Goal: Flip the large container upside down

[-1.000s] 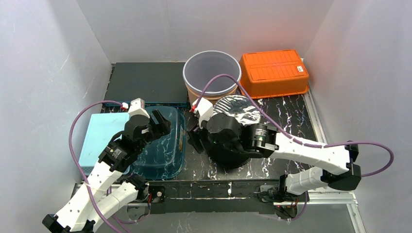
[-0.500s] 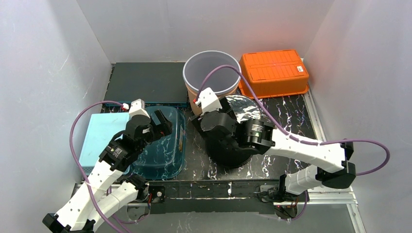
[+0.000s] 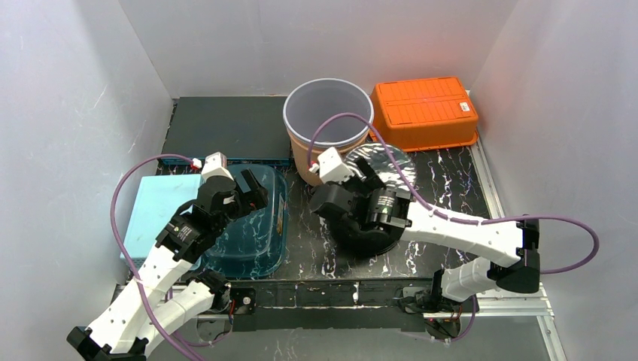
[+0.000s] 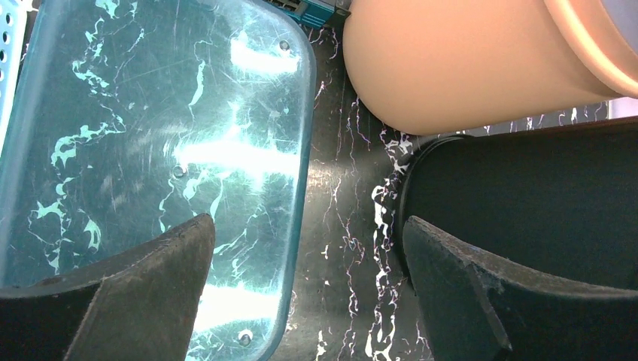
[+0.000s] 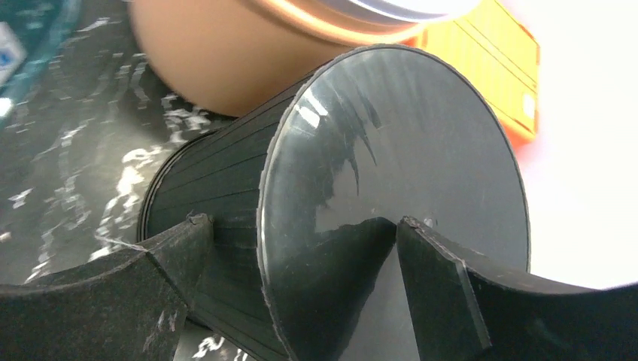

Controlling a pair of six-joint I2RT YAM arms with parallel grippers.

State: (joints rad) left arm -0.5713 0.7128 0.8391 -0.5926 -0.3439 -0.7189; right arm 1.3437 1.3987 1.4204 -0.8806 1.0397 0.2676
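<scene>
Your right gripper (image 5: 301, 222) is spread wide, with the shiny base edge of the black container (image 5: 399, 143) between its fingertips. Your left gripper (image 4: 308, 224) is spread too and empty, above the teal tray (image 4: 150, 135).

Desk (image 3: 451, 180): black w/ white marble-type veins. Large container (image 3: 384, 162): black, ribbed sides, glossy dk-grey base w/ light glare. Bucket (image 3: 329, 109): peach-tan outside, pale grey rim, pale grey-lilac inside. Crate (image 3: 425, 111): bright orange, small white label. Tray (image 3: 259, 233): see-thru teal, desk veins showing thru. Box (image 3: 154, 207): lt blue. Slab (image 3: 226, 126) at back: dk grey, plain. Arms (image 3: 466, 229): white w/ black joints; cables (image 3: 572, 226) purple. Left pincer (image 4: 307, 227) & right pincer (image 5: 301, 222): fingers matte black.
</scene>
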